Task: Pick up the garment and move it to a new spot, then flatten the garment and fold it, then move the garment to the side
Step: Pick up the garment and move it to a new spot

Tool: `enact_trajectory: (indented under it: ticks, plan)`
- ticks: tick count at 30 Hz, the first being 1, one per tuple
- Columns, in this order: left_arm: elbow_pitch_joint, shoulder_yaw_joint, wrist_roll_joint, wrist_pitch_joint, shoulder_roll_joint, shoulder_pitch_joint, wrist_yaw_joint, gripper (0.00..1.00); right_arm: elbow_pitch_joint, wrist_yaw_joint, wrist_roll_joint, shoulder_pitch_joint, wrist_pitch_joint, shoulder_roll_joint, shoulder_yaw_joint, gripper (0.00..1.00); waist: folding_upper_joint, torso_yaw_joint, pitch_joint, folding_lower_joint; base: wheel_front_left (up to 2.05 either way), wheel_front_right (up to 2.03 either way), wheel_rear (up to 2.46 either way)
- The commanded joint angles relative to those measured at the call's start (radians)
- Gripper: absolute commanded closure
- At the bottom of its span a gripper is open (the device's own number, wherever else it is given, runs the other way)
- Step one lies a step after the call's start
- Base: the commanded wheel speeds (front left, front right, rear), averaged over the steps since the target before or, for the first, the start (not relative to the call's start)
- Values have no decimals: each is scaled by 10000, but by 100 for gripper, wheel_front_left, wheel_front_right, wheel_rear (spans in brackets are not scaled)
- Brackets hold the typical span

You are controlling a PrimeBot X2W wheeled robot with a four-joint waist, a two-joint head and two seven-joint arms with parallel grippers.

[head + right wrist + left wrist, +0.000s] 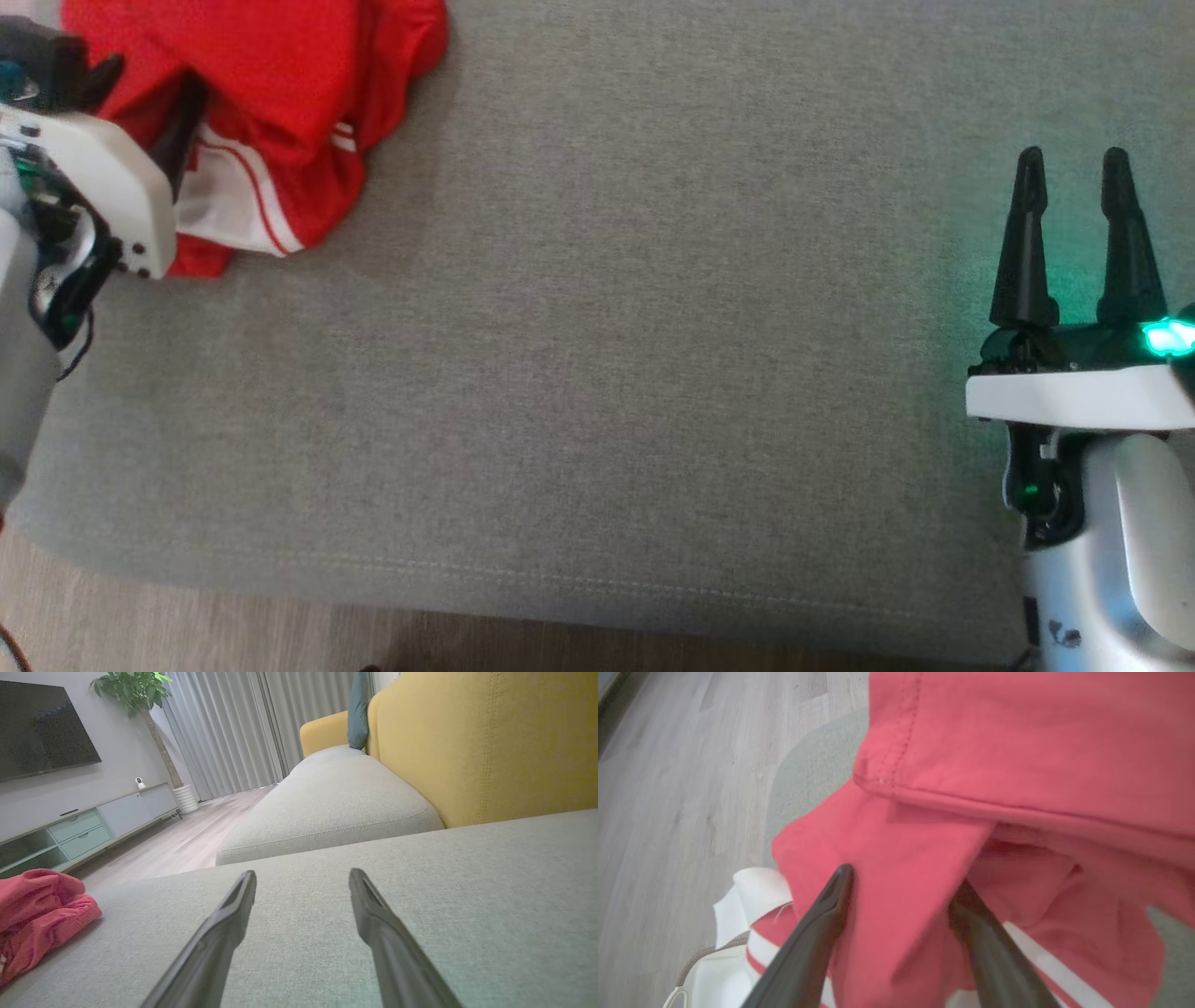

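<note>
A grey upholstered sofa seat point(597, 373) spreads across the head view, with wooden floor point(187, 625) along the bottom edge. The garment point(280, 84), red with white stripes, lies crumpled at the upper left of the frame, close to the seat's edge. Our left jaws stand wide apart over it, holding nothing. In the left wrist view the dark fingers point(822, 933) straddle a red fold. Our right jaws, equally wide and empty, sit at the lower right above bare upholstery. We judge the pickup is about to start. To do it well, we should press down until the fold sits deep between the fingers, close firmly, then lift clear before carrying it toward the open middle.
</note>
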Motion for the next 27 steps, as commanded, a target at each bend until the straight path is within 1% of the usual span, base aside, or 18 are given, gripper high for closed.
enact_trajectory:
  ticks: [1,3,4,5,9,13,16,17,19,23,27]
  plan:
    - [88,164,-233,9,791,-542,17,0,-400,77,43,-143,-39,-43,259,0,1,-142,118,-2,0,0,0]
    - [394,-99,-457,4,863,-738,16,0,-423,77,56,-157,-49,-43,262,0,1,-196,161,-2,0,0,0]
    - [557,-179,-560,-34,884,-834,16,69,-430,77,61,-161,-54,-43,263,0,1,-216,177,-2,0,0,0]
    - [700,-249,-644,-113,889,-922,16,100,-436,77,67,-164,-58,-43,266,0,1,-232,188,-2,0,0,0]
    - [1060,-601,-1017,-382,800,-1122,16,100,-419,77,76,-156,-73,-43,222,0,1,-207,181,-2,0,0,0]
    - [1501,-525,-1090,-1291,748,-1463,26,100,-316,77,88,-154,-85,-43,205,0,1,-89,-20,-2,0,0,0]
    - [1669,-325,-1042,-2237,646,-1733,264,100,-197,77,102,-125,-93,-43,209,0,1,25,-340,-2,0,0,0]
    - [1669,-325,-1042,-2237,646,-1733,264,100,-197,77,102,-125,-93,-43,209,0,1,25,-340,-2,0,0,0]
    - [1575,-194,-1003,-2625,562,-1854,387,100,-96,77,144,-78,-97,-43,214,0,1,104,-621,-2,0,0,0]
    - [881,267,-926,-2895,434,-1908,827,100,142,77,284,78,-104,-43,303,0,1,235,-1324,-2,0,0,0]
    - [-1298,1323,-519,-2912,475,-1511,1382,100,302,77,493,212,-109,-43,394,0,1,233,-1938,-2,0,0,0]
